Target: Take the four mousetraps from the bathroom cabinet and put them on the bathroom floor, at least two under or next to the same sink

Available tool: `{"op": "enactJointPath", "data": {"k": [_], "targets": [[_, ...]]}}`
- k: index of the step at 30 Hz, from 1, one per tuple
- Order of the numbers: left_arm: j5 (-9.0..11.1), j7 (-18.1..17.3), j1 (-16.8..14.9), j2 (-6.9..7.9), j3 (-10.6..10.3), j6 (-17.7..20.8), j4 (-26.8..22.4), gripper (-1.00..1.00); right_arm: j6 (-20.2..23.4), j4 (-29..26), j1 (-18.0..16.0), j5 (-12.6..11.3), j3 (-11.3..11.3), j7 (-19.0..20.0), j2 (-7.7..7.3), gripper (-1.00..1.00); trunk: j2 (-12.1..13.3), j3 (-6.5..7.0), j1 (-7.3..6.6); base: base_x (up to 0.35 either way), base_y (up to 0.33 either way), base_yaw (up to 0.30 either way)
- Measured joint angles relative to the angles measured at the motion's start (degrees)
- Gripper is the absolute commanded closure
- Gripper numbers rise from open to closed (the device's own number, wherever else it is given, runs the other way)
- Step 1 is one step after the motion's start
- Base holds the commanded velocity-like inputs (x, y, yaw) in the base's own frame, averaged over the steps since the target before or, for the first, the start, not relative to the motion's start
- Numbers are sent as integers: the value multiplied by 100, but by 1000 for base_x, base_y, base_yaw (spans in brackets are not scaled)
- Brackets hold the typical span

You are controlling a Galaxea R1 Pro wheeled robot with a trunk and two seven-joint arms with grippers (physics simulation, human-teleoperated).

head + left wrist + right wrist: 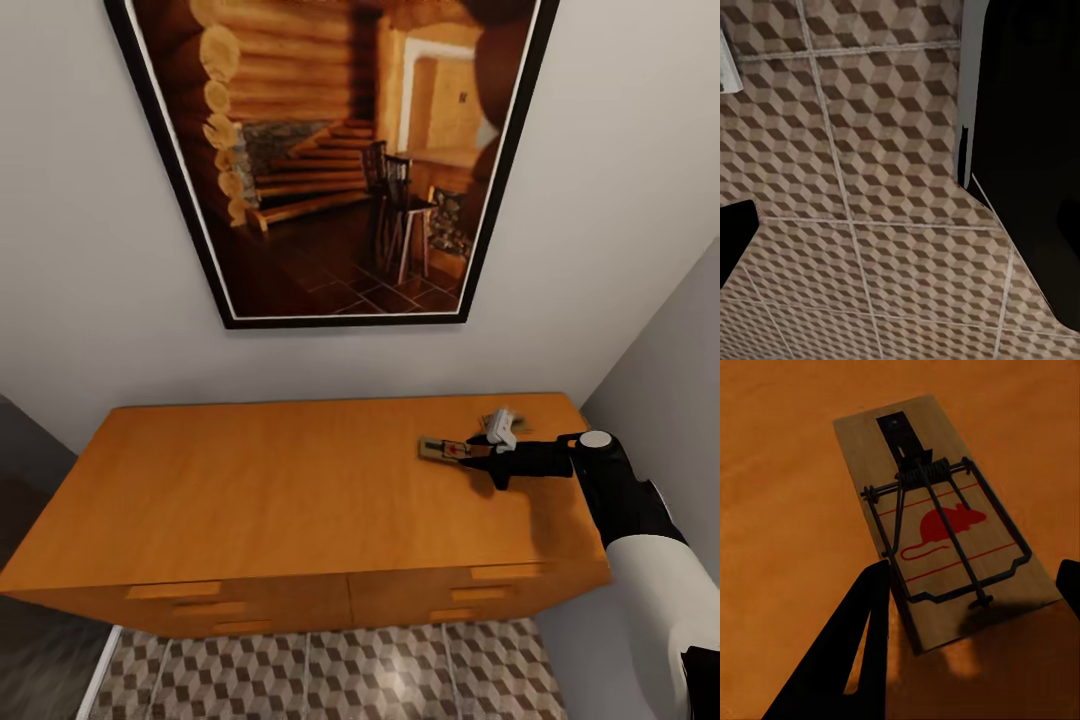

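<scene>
From the head view, one mousetrap [444, 449] is held just above the cabinet [290, 490] top, toward its right rear corner, with the right end effector [478, 457] reaching in from the right and its dark fingers at the trap's near end; the small white piece there is part of my right gripper. The bathroom floor [330, 675] shows below the cabinet front, all drawers appearing closed. The left wrist view looks down on the patterned bathroom floor [870, 150] with a dark mass along one side; the left end effector's state cannot be told from it. In the right wrist view the mousetrap [941, 521] lies between the two dark fingers [851, 637], which stand spread on either side of the board, clamped on it. Risks, in my judgement: the board is thin and flat on a smooth top, so closing too high could skate over it or push it along instead of gripping; a finger bearing on the wire bar may give an unsteady hold; a knock could loosen it.
</scene>
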Motion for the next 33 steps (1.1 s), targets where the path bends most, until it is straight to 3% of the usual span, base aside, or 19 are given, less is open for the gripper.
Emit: {"op": "enactJointPath", "data": {"k": [10, 33], "targets": [[0, -1, 1, 0, 0, 1, -3, -100, -1, -2, -1, 2, 3, -3, 1, 100, 0, 0, 0, -194, 204, 0], [0, -27, 1, 0, 0, -7, -1, -100, -9, 2, -1, 4, 0, -7, 1, 100, 0, 0, 1, -253, 10, 0]]}}
